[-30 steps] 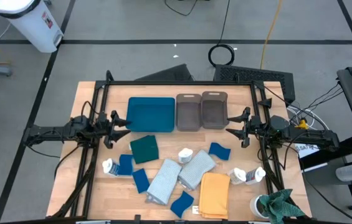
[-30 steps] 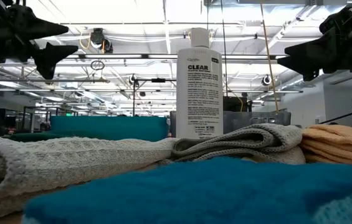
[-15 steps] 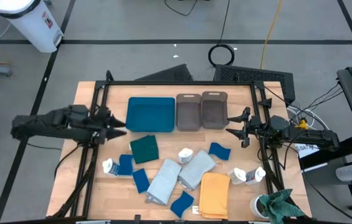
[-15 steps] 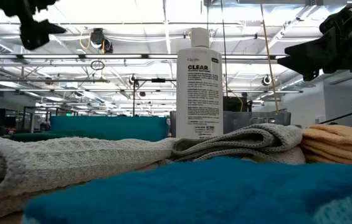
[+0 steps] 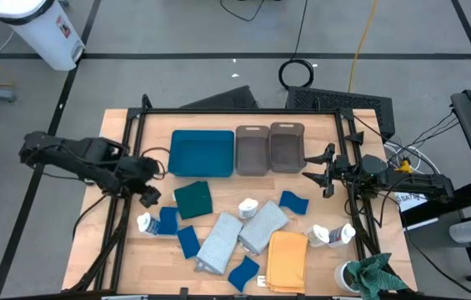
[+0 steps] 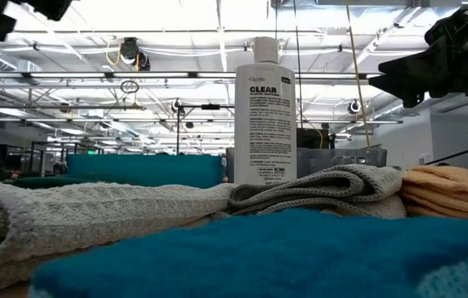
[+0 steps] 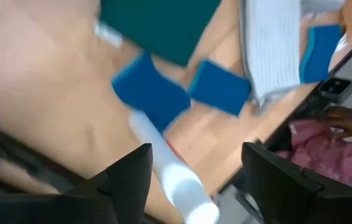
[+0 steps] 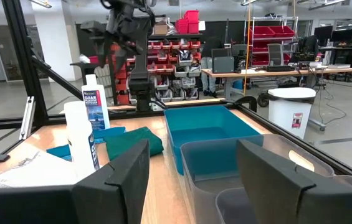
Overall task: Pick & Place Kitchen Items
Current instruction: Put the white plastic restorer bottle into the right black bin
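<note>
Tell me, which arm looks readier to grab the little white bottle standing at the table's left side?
The left. Its open left gripper hangs just above that white bottle, which shows between its fingers in the wrist view. The right gripper waits open across the table, beside the bins.

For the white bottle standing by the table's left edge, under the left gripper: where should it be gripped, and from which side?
Grip the white bottle across its round body, coming straight down. It stands upright, a blue sponge close beside it, so the fingers should straddle its width. The left gripper, open, hovers nearby.
</note>
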`<action>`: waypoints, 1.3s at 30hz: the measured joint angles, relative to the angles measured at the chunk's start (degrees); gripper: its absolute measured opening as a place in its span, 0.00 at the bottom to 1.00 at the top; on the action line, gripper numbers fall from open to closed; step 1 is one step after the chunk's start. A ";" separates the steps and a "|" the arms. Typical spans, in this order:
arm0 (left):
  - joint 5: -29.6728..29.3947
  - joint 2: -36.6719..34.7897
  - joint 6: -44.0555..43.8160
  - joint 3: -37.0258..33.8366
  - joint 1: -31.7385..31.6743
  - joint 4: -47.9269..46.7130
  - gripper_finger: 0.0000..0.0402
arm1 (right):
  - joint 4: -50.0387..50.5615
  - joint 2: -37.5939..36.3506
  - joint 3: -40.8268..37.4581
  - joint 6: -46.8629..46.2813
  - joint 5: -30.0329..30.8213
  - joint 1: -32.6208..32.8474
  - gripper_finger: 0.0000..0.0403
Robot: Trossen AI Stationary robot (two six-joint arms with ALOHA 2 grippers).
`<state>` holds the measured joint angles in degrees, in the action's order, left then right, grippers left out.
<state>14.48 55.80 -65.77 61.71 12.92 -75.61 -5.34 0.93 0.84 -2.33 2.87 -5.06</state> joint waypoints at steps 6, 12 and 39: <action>2.61 2.01 -13.83 -0.02 6.67 0.28 0.59 | 0.00 0.00 -0.01 0.01 0.00 0.01 0.52; 0.80 2.44 -28.50 -0.04 13.29 1.20 0.59 | 0.00 0.00 -0.02 0.00 -0.02 0.02 0.52; -9.86 18.12 -39.92 -0.11 25.99 2.23 0.59 | -0.04 0.02 -0.02 0.02 0.00 0.02 0.52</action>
<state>4.63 73.92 -105.69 61.60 38.91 -73.38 -5.39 0.95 0.83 -2.31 2.87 -5.04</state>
